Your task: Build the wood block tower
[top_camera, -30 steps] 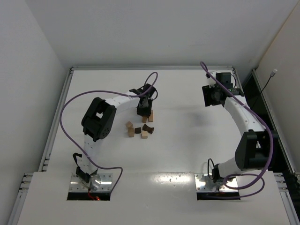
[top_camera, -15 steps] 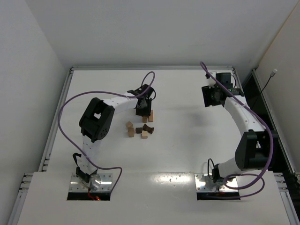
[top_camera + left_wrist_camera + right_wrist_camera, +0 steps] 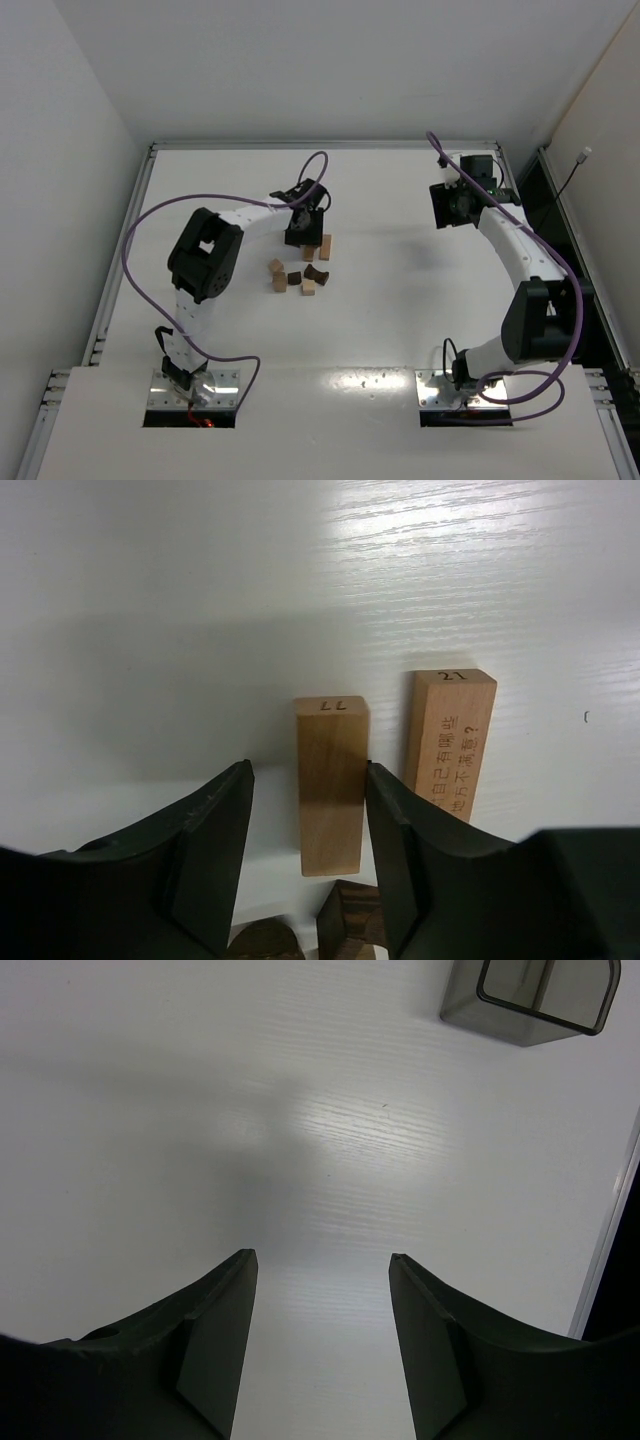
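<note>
No standing wood block tower is in view; the blocks lie flat on the white table. In the left wrist view a light tan block (image 3: 331, 780) marked 77 lies between the fingers of my left gripper (image 3: 308, 770). The jaws are open, with a clear gap on the block's left side. A second tan block (image 3: 450, 742) with printed characters lies just to its right. Dark brown pieces (image 3: 352, 925) sit near the frame's bottom edge. From above, the left gripper (image 3: 303, 228) hovers at the far edge of the loose blocks (image 3: 279, 284). My right gripper (image 3: 322, 1258) is open over bare table.
A translucent grey container (image 3: 528, 995) stands at the top right of the right wrist view, near the table's right edge. The right gripper (image 3: 447, 205) hangs far to the right of the blocks. A raised rim (image 3: 320, 145) runs along the table's back edge.
The left jaws have spread apart from the tan block, which now lies free on the table. The left gripper has shifted slightly toward the back. The right arm has not moved.
</note>
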